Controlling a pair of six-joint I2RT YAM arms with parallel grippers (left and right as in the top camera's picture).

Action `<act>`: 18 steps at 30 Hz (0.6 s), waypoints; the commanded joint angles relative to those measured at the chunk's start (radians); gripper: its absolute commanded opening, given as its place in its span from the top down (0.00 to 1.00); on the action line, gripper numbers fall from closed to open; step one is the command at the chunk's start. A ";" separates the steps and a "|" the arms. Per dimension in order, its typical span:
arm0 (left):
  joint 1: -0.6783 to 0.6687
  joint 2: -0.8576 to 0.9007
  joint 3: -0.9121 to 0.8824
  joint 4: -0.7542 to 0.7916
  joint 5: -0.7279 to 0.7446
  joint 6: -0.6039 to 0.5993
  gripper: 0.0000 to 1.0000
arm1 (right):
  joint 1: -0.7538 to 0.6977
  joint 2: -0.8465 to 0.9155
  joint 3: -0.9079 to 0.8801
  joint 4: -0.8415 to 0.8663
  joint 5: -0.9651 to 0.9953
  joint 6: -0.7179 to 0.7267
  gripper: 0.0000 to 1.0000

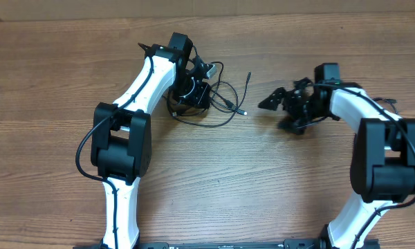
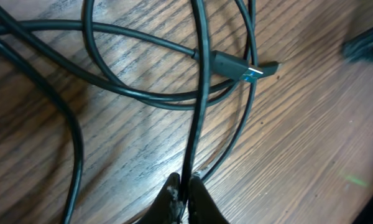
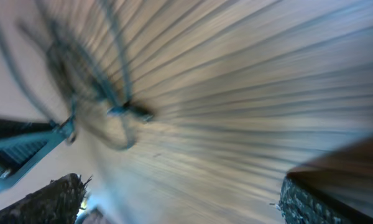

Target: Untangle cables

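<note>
The cables (image 1: 218, 104) lie as thin black loops on the wooden table, just right of my left gripper (image 1: 194, 93). In the left wrist view the cables (image 2: 143, 96) cross over each other, and one plug with a blue tip (image 2: 248, 74) rests on the wood. My left gripper (image 2: 185, 190) is shut on one black strand that runs straight up from its fingertips. My right gripper (image 1: 280, 111) hovers to the right of the loops, apart from them. Its wide-open fingers (image 3: 56, 202) hold nothing, and the cables (image 3: 93, 81) show blurred at upper left.
The table (image 1: 263, 187) is brown wood. Both white arms rise from bases at the near edge, the left arm (image 1: 121, 145) and the right arm (image 1: 380, 159). A black wire runs along each arm.
</note>
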 commanded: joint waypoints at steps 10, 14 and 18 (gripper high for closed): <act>-0.011 0.008 0.023 -0.006 0.038 -0.019 0.87 | 0.146 0.038 -0.024 0.215 -0.222 0.214 0.38; -0.010 0.008 0.023 -0.006 -0.034 -0.021 0.88 | 0.203 0.038 -0.024 0.279 -0.168 0.305 0.58; -0.008 0.008 0.023 -0.006 -0.220 -0.145 0.86 | 0.263 0.038 -0.024 0.392 -0.169 0.357 0.62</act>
